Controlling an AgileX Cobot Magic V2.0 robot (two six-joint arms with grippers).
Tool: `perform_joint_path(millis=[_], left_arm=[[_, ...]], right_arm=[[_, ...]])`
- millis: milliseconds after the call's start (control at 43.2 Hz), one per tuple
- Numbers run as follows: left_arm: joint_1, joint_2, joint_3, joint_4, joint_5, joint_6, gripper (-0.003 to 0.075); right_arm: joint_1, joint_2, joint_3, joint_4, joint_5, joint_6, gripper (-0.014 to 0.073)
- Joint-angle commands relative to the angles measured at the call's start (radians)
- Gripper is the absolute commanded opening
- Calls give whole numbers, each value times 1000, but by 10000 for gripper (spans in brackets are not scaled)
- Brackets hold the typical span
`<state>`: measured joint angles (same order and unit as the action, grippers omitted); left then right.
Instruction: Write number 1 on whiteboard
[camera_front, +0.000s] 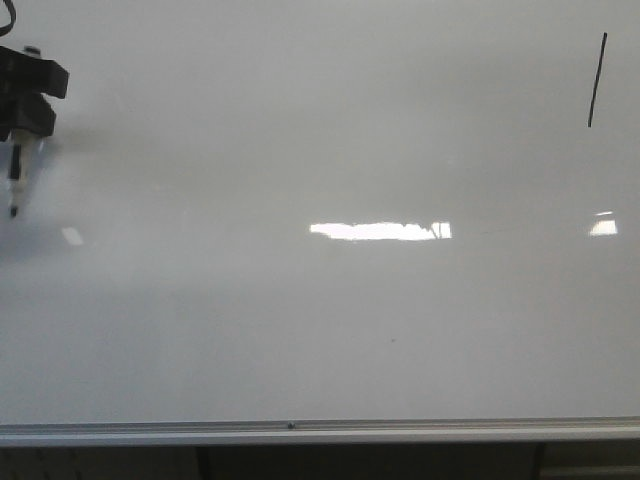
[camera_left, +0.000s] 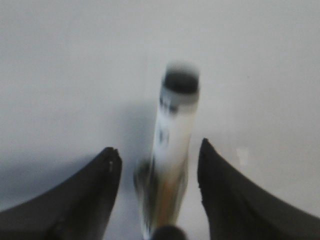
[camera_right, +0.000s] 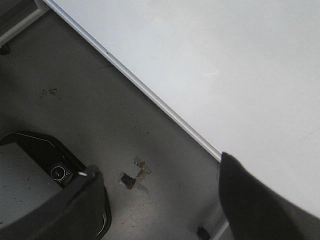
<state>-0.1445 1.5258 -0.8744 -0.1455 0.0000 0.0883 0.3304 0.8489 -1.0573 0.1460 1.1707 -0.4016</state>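
The whiteboard (camera_front: 320, 330) fills the front view, with its silver frame (camera_front: 320, 430) along the near edge. The number 1 (camera_front: 597, 80) is a thin, slightly slanted black stroke at the far right. My left gripper (camera_front: 22, 100) is at the far left edge, half open around a white marker (camera_front: 15, 180) whose dark tip points down at the board. In the left wrist view the blurred marker (camera_left: 175, 125) stands between the dark fingers of the left gripper (camera_left: 157, 150) over the board (camera_left: 75, 65). My right gripper (camera_right: 159, 164) is open and empty, off the board's edge (camera_right: 160, 105) over the floor.
Bright light reflections (camera_front: 380, 231) lie across the board's middle and right. In the right wrist view the grey floor (camera_right: 75, 100) shows a black device (camera_right: 30, 150) and tape scraps (camera_right: 135, 175) beside the board (camera_right: 225, 60).
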Motion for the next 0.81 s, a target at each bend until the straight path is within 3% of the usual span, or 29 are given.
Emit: perform_joint_path(millis=[0, 139, 301, 533, 787], left_arm=[[-1, -32, -34, -10, -68, -10, 489], [-1, -67, -70, 36, 56, -10, 490], [-1, -178, -129, 110, 300, -10, 490], [-1, -452, -124, 202, 643, -10, 490], [-1, -864, 44, 166, 695, -12, 490]], right_arm=[[-5, -8, -22, 16, -64, 29, 518], [-5, -9, -22, 11, -64, 96, 518], [-5, -11, -22, -17, -63, 195, 516], [-5, -14, -22, -188, -62, 418, 517], [-5, -124, 113, -198, -253, 470, 517]])
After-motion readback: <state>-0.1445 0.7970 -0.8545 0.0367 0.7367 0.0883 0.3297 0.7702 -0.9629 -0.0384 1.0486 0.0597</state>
